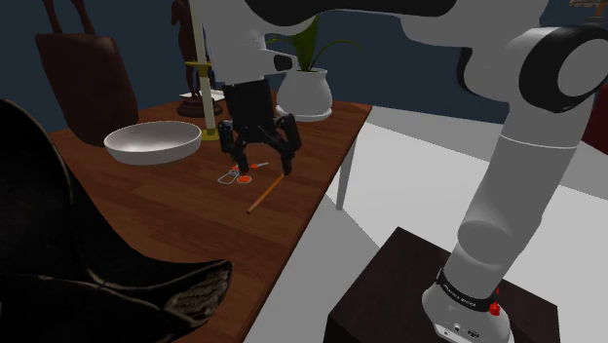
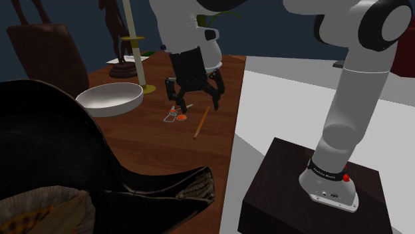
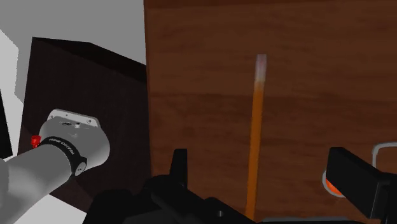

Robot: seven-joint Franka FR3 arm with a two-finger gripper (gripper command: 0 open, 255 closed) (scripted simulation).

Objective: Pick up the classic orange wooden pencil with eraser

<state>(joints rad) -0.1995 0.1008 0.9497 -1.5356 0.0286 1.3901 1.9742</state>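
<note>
Overhead in the shoulder view, the gripper (image 1: 261, 161) hangs above the brown table (image 1: 175, 209) with its fingers spread apart. The orange pencil (image 1: 265, 193) lies flat on the table, its far end just beside one fingertip, untouched. A white bowl (image 1: 153, 143) sits farther to that view's left.

From the second exterior view, the gripper (image 2: 196, 106) is open above the pencil (image 2: 201, 123), which lies near the table's right edge, right of the bowl (image 2: 110, 100).

Seen from the wrist, the pencil (image 3: 256, 140) runs lengthwise between the parted fingers (image 3: 180, 164), touching neither. The stand (image 3: 83, 76) is beyond the table edge.
</note>
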